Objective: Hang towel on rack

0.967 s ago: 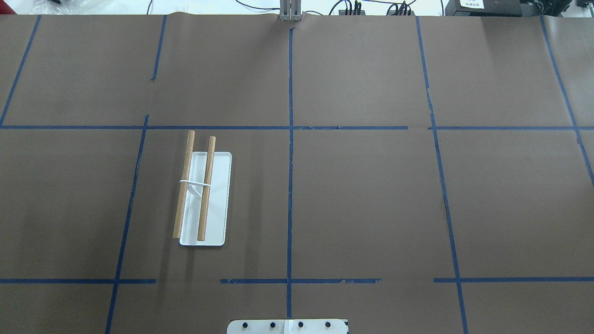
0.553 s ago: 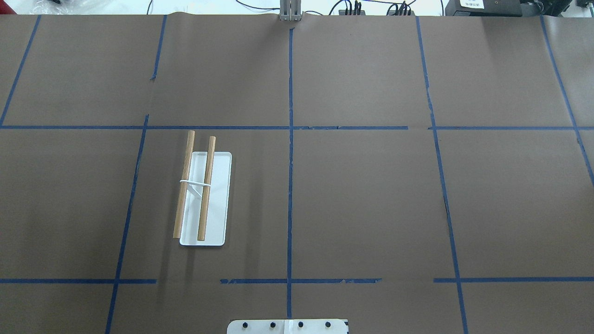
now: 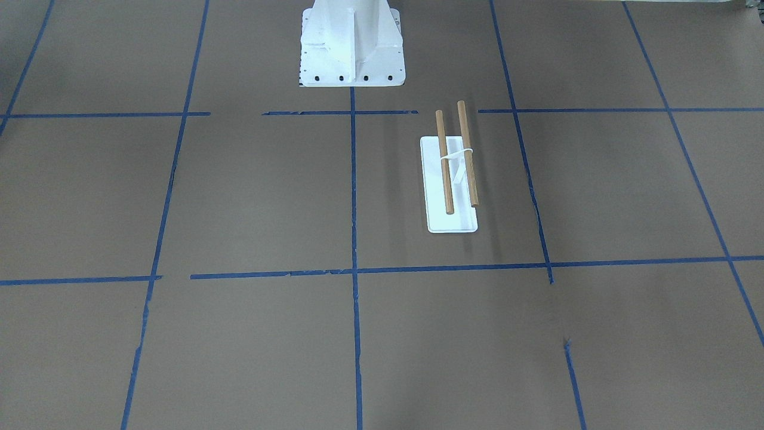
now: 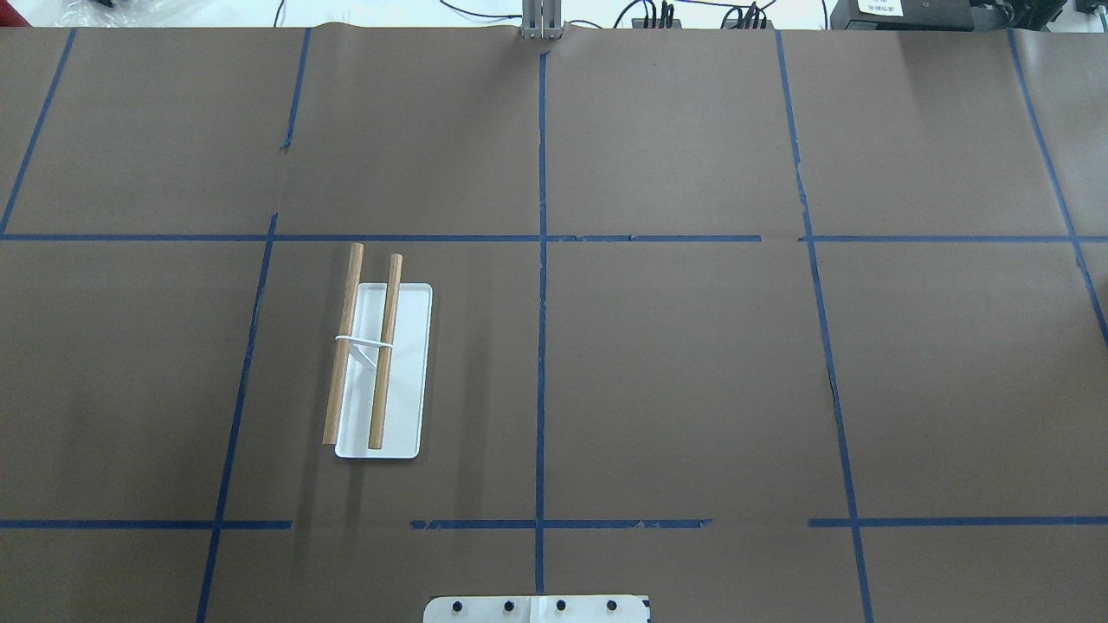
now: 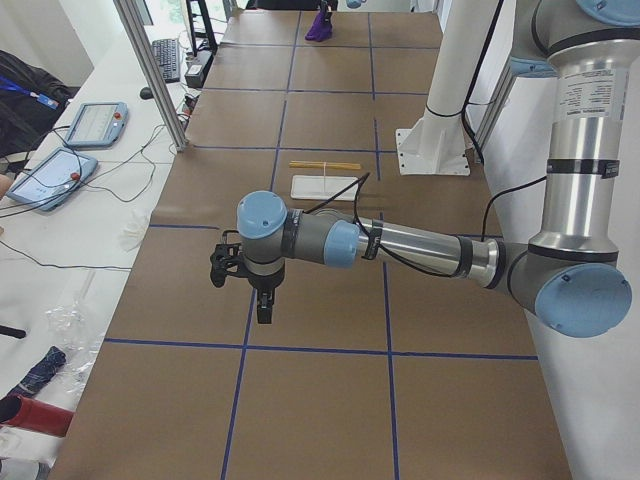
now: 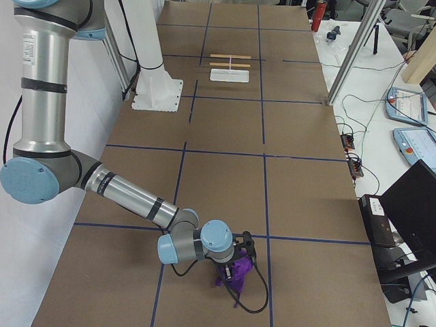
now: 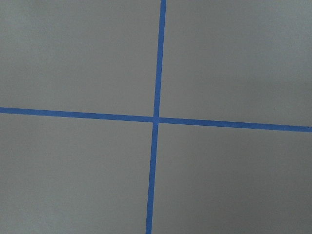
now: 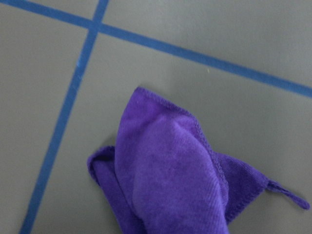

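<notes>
The rack (image 4: 403, 381) has a flat white base and two parallel brown rods (image 4: 344, 346), and stands left of the table's middle. It also shows in the front view (image 3: 453, 222) and both side views (image 5: 325, 187) (image 6: 230, 75), with nothing on it. The purple towel (image 8: 170, 180) lies bunched on the brown table at the far right end (image 6: 230, 274) (image 5: 322, 25). My right gripper (image 6: 244, 262) is right above the towel; it is closing. My left gripper (image 5: 264, 312) hovers over bare table at the left end; its state is unclear.
The white robot pedestal (image 3: 352, 42) stands at the table's near edge (image 4: 537, 610). An aluminium post rises at the far edge. Tablets (image 5: 95, 120), cables and a laptop (image 6: 409, 204) lie beyond that edge. Blue tape lines (image 7: 157, 119) cross the brown cover.
</notes>
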Controlling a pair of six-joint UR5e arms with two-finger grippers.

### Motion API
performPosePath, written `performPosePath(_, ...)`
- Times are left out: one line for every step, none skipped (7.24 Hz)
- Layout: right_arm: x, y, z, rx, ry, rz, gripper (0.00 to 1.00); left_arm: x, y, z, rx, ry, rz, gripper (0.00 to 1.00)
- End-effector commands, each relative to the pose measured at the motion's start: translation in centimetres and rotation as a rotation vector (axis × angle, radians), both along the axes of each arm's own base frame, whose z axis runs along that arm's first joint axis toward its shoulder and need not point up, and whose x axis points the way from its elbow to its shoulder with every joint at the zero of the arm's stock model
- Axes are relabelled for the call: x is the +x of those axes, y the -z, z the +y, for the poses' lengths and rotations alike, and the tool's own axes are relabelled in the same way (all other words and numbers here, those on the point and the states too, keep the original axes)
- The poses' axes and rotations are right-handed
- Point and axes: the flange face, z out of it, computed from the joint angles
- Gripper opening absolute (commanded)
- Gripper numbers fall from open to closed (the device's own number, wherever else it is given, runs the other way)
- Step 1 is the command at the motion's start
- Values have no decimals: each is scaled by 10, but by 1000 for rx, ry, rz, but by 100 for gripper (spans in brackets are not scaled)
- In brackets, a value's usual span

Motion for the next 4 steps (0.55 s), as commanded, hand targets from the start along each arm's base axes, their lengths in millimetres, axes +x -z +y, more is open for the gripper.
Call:
performPosePath(18,85,-30,163,-46,-16,0,1,19,-7,107,2,5,100)
performPosePath(18,142,-44,274,-48,-18,0,3,29,-11,163,32,18,100)
performPosePath(17,189,-70,348,-48,-27,0,8,49,-20,203,100,51,100)
performPosePath(-1,238,-98,324,-66,-75,0,29,74,-32,233,155,107,100)
